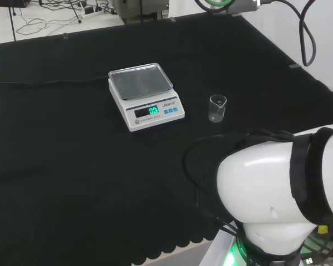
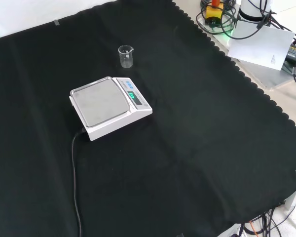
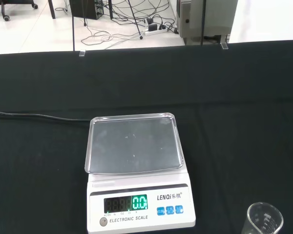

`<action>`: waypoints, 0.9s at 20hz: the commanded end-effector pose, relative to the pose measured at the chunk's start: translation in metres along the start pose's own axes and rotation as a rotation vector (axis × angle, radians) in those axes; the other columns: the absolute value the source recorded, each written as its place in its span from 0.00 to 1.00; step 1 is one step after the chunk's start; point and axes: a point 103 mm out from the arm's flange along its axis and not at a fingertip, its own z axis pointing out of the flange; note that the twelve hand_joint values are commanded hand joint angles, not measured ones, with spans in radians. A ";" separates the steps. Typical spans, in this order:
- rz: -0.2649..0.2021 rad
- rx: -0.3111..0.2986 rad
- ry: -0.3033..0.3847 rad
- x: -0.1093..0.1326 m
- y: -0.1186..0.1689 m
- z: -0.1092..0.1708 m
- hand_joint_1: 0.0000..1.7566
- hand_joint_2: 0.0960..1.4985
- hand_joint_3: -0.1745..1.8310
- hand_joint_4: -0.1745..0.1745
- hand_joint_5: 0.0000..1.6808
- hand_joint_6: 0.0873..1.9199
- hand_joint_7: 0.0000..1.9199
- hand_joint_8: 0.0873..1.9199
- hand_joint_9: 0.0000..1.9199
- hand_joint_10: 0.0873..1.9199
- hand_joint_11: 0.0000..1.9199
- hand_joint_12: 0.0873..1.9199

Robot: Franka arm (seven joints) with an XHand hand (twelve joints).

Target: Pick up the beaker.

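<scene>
- nearest the head camera, the arm's own white link bulked at the lower right of that view, with black cables looped across it; whether the hand's fingers were spread or curled could not be told.
- just beyond that link in the head view, the beaker stood upright on the black cloth, small and of clear glass, with its spout at the rim; nothing could be made out inside it.
- the beaker stood apart from everything else, with bare cloth all round it.
- near it, to its left in the head view, sat a white electronic scale with a bare metal weighing pan and a lit green display.
- in the front view the beaker stood farther off than the scale, close to the scale's display end but not touching it.
- in the wrist view the beaker's rim showed at the picture's edge, beside the scale's front panel.
- a black cable ran from the scale's back across the cloth to the bench's near edge in the front view.
- past the cloth's scalloped edge at the upper right of the front view lay a white sheet of paper and a tangle of cables.
</scene>
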 end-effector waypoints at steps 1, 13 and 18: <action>-0.001 -0.006 -0.006 -0.003 0.004 0.003 0.33 0.46 0.34 0.55 0.21 0.16 0.15 0.31 0.18 0.39 0.00 0.69; -0.046 0.053 0.019 -0.026 0.055 0.038 0.33 0.50 0.29 0.54 0.25 0.09 0.15 0.31 0.18 0.40 0.00 0.71; -0.048 0.080 0.017 -0.028 0.072 0.059 0.33 0.50 0.29 0.54 0.26 0.09 0.15 0.31 0.18 0.40 0.00 0.71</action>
